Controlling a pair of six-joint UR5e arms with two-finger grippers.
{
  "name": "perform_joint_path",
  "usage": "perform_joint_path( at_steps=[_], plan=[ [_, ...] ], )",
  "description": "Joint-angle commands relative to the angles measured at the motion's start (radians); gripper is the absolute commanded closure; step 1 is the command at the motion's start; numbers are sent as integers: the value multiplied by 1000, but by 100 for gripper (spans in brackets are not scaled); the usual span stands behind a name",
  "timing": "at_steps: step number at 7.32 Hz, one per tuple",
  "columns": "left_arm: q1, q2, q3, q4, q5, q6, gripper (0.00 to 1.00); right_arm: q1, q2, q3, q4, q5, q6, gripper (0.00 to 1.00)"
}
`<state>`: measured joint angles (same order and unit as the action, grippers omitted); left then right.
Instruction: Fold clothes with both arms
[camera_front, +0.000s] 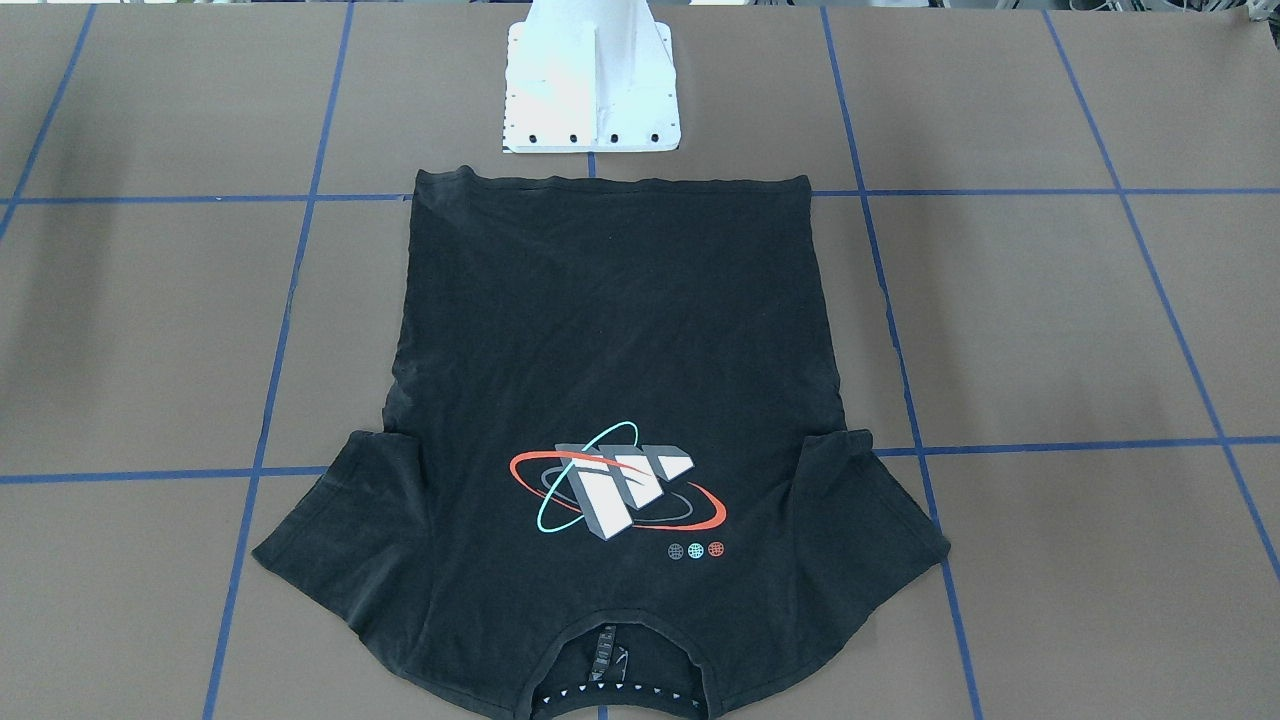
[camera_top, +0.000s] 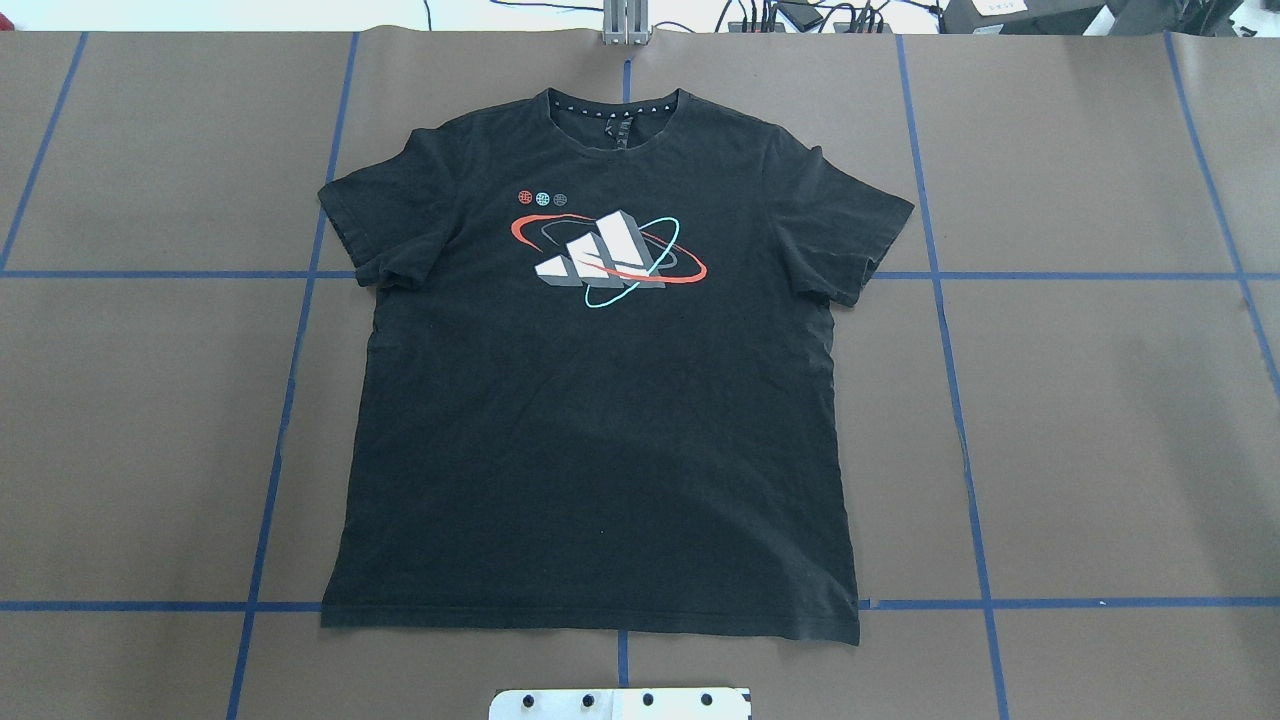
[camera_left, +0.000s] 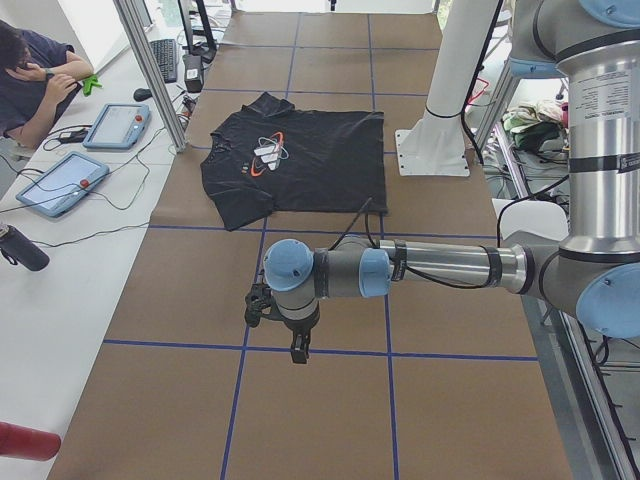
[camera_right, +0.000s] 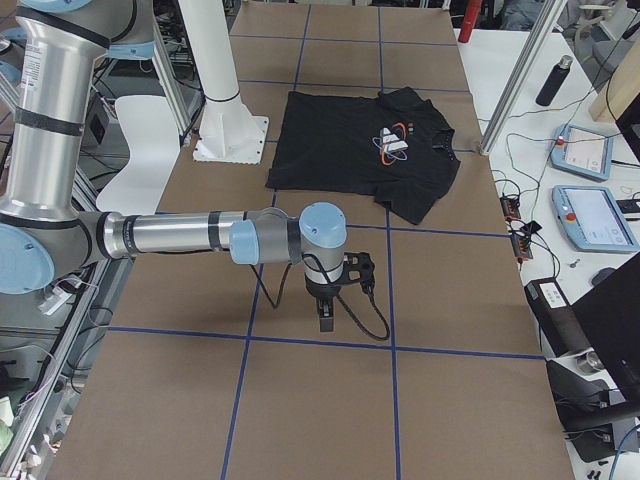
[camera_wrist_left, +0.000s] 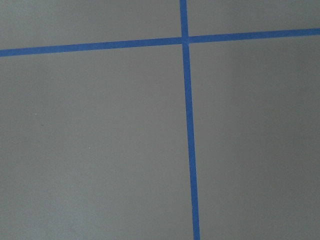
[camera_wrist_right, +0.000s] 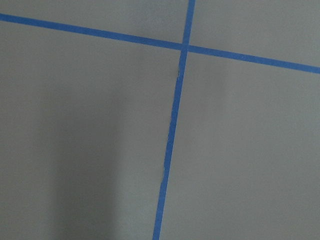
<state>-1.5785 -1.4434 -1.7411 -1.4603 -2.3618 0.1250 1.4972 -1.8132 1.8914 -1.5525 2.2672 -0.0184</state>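
Note:
The clothes, one black T-shirt (camera_top: 600, 420) with a white-grey logo ringed in red and teal (camera_top: 607, 260), lie flat and spread out, front up, in the middle of the brown table. The collar points away from the robot and the hem lies by the white base. The shirt also shows in the front view (camera_front: 610, 330) and both side views (camera_left: 310, 165) (camera_right: 340, 150). My left gripper (camera_left: 298, 350) hangs over bare table well off the shirt's left side. My right gripper (camera_right: 326, 318) hangs over bare table off its right side. I cannot tell whether either is open or shut. Both wrist views show only table and tape.
Blue tape lines (camera_top: 290, 400) grid the brown table. The white pedestal base (camera_front: 590, 90) stands just behind the shirt's hem. A person (camera_left: 35, 80) sits at a side table with tablets (camera_left: 60, 180); another side table holds tablets (camera_right: 590, 215) and a bottle (camera_right: 552, 80).

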Motion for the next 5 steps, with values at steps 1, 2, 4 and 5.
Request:
perform_joint_path(
  at_steps=[1,2,4,5],
  plan=[
    [35,-2,-12,0,88,2,0,-2,0,0,0,1,0,0],
    [61,-14,-15,-2,149,-4,0,-8,0,0,0,2,0,0],
    [61,-14,-49,0,150,2,0,-17,3,1,2,2,0,0],
    [61,-18,-58,-6,148,-5,0,-21,11,5,2,8,0,0]
  ],
)
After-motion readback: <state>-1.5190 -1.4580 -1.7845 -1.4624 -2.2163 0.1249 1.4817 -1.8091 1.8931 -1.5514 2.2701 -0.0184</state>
